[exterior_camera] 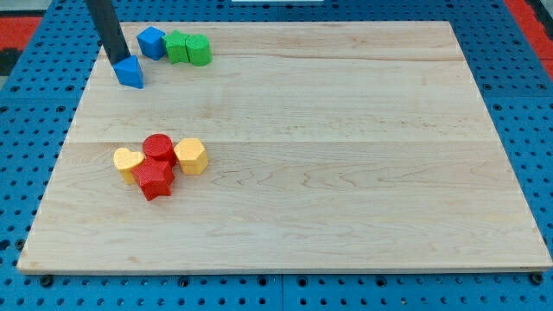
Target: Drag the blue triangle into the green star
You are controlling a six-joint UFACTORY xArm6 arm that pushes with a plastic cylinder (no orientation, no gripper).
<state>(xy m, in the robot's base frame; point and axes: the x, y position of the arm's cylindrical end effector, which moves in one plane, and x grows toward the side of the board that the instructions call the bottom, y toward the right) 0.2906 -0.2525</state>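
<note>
The blue triangle (130,72) lies near the board's top left corner. My tip (117,62) touches its upper left side; the dark rod rises to the view's top. A blue cube-like block (151,41) sits up and right of the triangle. Right of that block two green blocks stand side by side: one (179,47) touches the blue block, the other (199,50) is to its right. The left of the green blocks is the star.
In the board's left middle is a tight cluster: a yellow heart (128,162), a red cylinder (159,148), a red star (155,180) and a yellow hexagon (190,156). The wooden board (346,155) lies on a blue perforated table.
</note>
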